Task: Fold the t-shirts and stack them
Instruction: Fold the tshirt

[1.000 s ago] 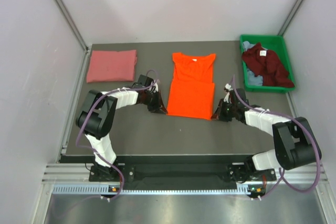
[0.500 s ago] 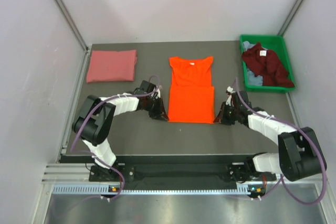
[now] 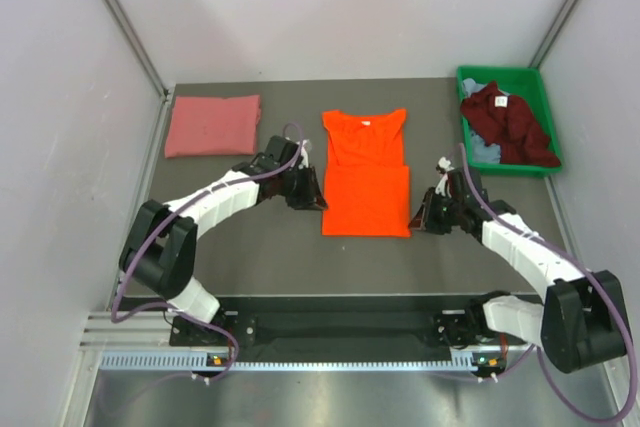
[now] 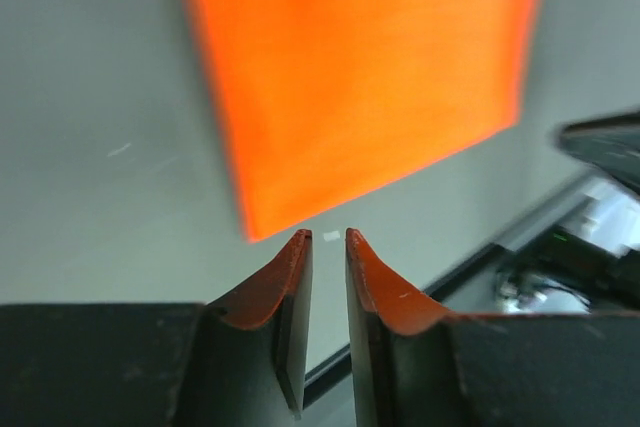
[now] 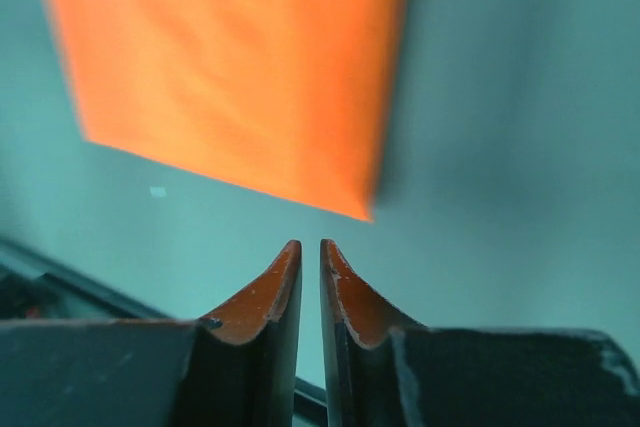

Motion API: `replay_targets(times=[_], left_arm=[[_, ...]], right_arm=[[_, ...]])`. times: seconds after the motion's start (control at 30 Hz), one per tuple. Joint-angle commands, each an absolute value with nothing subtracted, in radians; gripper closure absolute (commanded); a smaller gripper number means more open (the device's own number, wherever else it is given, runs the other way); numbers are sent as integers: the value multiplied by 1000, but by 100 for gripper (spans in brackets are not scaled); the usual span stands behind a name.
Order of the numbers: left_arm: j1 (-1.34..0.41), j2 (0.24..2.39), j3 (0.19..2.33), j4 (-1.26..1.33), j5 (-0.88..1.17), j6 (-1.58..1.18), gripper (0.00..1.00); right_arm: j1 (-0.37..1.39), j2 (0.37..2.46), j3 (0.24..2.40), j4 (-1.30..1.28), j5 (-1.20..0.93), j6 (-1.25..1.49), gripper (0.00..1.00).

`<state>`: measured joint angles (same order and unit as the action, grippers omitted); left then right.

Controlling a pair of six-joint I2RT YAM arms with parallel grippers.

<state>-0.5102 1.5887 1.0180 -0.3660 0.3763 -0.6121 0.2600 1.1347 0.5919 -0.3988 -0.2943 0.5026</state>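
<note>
The bright orange t-shirt (image 3: 365, 172) lies flat mid-table, narrow, with its collar toward the far side. My left gripper (image 3: 318, 199) sits just off its near-left corner and my right gripper (image 3: 415, 219) just off its near-right corner. In the left wrist view the orange cloth (image 4: 360, 77) ends short of my left gripper (image 4: 328, 235), whose jaws stand slightly apart and empty. My right gripper (image 5: 311, 244) shows the same narrow empty gap below the orange corner (image 5: 230, 67). A folded salmon pink t-shirt (image 3: 213, 125) lies far left. The maroon t-shirt (image 3: 507, 122) lies over a pale blue-grey one (image 3: 483, 152).
A green plastic bin (image 3: 545, 97) at the far right corner holds the maroon and blue-grey shirts. Grey walls close in the table on the left, right and back. The table's near edge (image 3: 340, 297) runs just in front of the arms.
Both grippers drew the orange shirt's lower corners straight, then parted their jaws and let the cloth go. The shirt now lies squarer on the table.
</note>
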Motion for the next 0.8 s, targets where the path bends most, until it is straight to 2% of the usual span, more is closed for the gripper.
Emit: replay_targets(times=[0.0,0.17,0.4,0.47,0.57,0.6,0.77], left_arm=[[-551,1626,1045,-227,533,-658,76],[-574,1704,979,-114,523,-684,77],[-574,1733,927,-236,324,-649,78],[-572,1718,922,-264,313,-649,78],[-574,1662,933,-285,348,-661,77],[-574,1645,936,-296,351,-666,74],[-565,1598,956,-362,331,-652,69]], right_arm=[[270,1198,673,-281,-455,512,87],[272,1340,693,-235,-480,488,87],[270,1402,604,-236,-315,479,83],[270,1385,607,-264,-299,477,81],[270,1306,632,-336,-270,480,72],[271,1284,638,-356,-262,483,68],[270,1221,620,-411,-232,534,65]])
